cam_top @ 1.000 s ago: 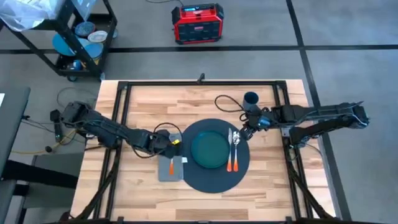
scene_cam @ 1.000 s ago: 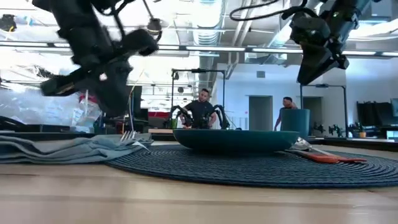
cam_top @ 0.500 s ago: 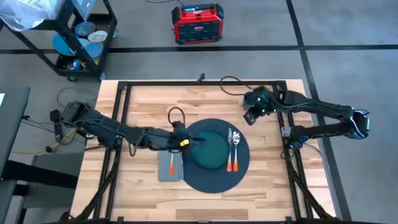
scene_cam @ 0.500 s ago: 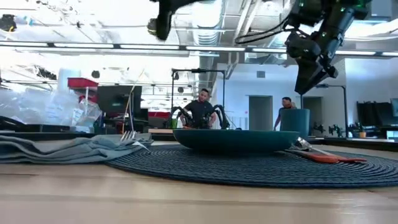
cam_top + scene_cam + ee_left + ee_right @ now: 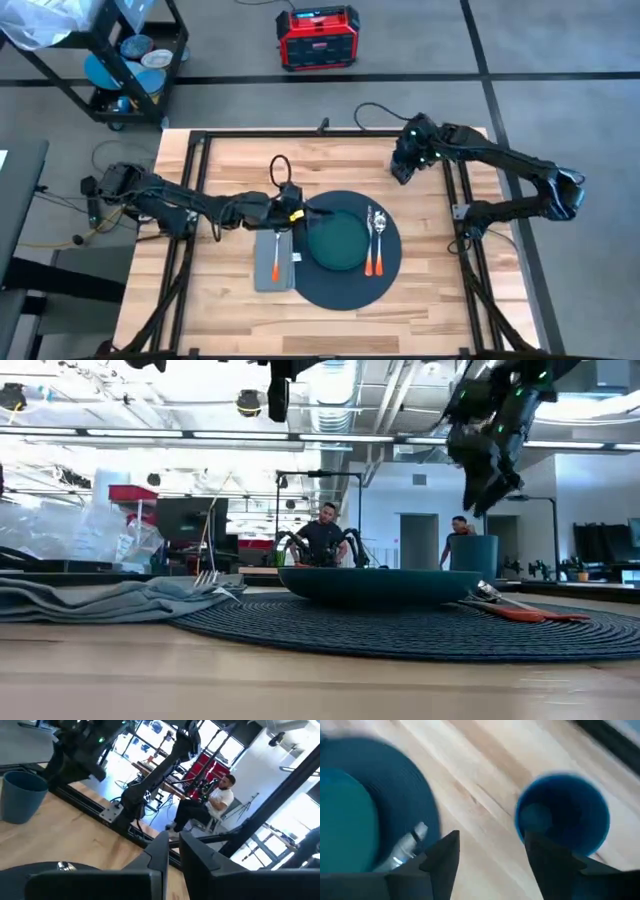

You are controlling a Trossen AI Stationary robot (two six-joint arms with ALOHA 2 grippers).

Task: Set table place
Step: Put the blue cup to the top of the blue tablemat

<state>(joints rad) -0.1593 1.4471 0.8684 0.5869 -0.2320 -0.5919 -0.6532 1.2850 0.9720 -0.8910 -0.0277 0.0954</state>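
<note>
Right tool (image 5: 490, 857) hangs wide open and empty above the blue cup (image 5: 562, 815) at the surface's (image 5: 240, 160) far right. Left tool (image 5: 297, 213) hovers nearly closed, holding nothing, at the grey mat's (image 5: 310, 285) left edge. Mat, green plate (image 5: 337, 242), napkin (image 5: 277, 262) with fork (image 5: 277, 260), knife and spoon look placed; the cup seemingly remains.

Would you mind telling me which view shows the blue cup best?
The right wrist view: it looks into the cup. Left wrist shows its side at the edge; low, a part behind the plate; in the high view the right arm covers it.
</note>
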